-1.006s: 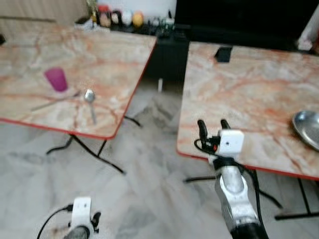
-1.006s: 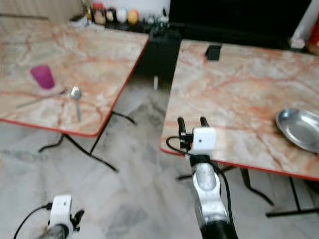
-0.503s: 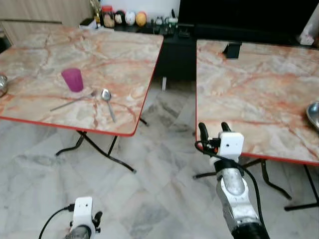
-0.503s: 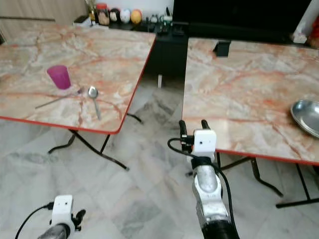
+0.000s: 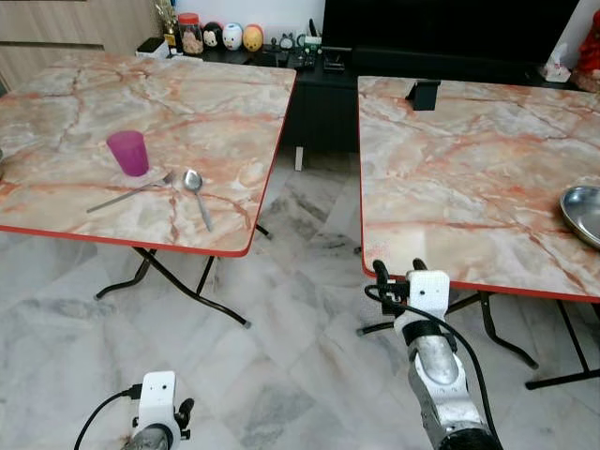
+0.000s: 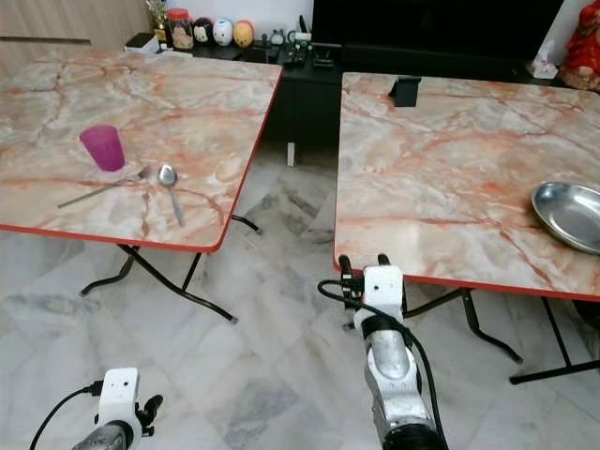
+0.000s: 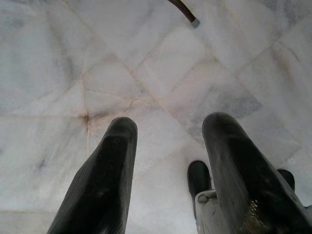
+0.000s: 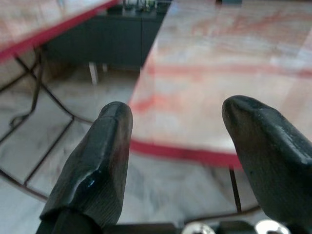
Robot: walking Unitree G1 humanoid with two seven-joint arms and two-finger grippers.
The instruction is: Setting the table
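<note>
Two marble-topped folding tables stand ahead. On the left table [image 5: 56,202] are a purple cup [image 5: 128,153], a fork [image 5: 129,191] and a spoon [image 5: 197,193] lying side by side. A steel plate [image 5: 583,212] rests near the right edge of the right table [image 5: 450,187]. My right gripper [image 5: 398,271] is raised in front of the right table's near left corner, open and empty, fingers pointing at the red table edge [image 8: 185,152]. My left gripper [image 7: 168,165] hangs low over the floor, open with nothing between its fingers.
A gap of marble floor [image 5: 300,281] runs between the two tables, with their black folding legs [image 5: 178,281] underneath. A dark TV cabinet [image 5: 328,89] with jars and small figures [image 5: 225,36] stands behind. A small black stand [image 5: 422,94] sits at the far edge of the right table.
The camera has swung and steadied, so the blur is gone and both tables sit more centred. My right gripper appears lower against the table's near edge. Both grippers remain open.
</note>
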